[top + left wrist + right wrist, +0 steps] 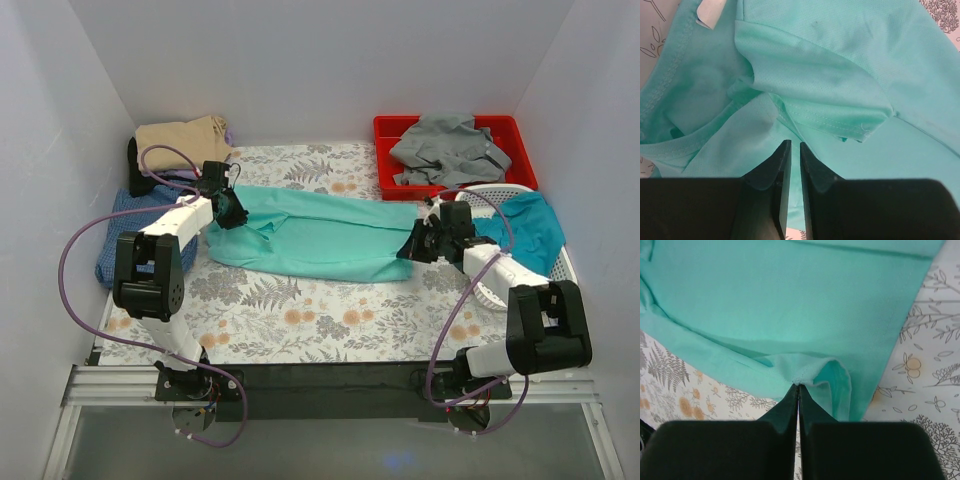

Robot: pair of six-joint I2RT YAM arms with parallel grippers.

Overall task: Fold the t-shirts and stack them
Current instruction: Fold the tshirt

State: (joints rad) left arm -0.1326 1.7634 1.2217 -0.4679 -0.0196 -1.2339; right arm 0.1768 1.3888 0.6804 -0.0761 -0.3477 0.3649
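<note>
The mint green t-shirt [320, 235] lies stretched left to right across the middle of the table. My left gripper [228, 210] is at its left end by the collar and sleeve. Its jaws are open to a thin slit just over the shirt [810, 75], with no cloth between the fingertips [785, 150]. My right gripper [415, 245] is shut on the shirt's right hem, which bunches at the fingertips [792, 392] and lifts the cloth [790, 300] slightly. A tan t-shirt [185, 138] and a blue one [125, 215] lie at the back left.
A red bin [395, 130] at the back right holds a grey t-shirt [450, 145]. A white basket [565, 265] on the right holds a teal t-shirt [530, 225], close behind my right arm. White walls enclose the table on three sides.
</note>
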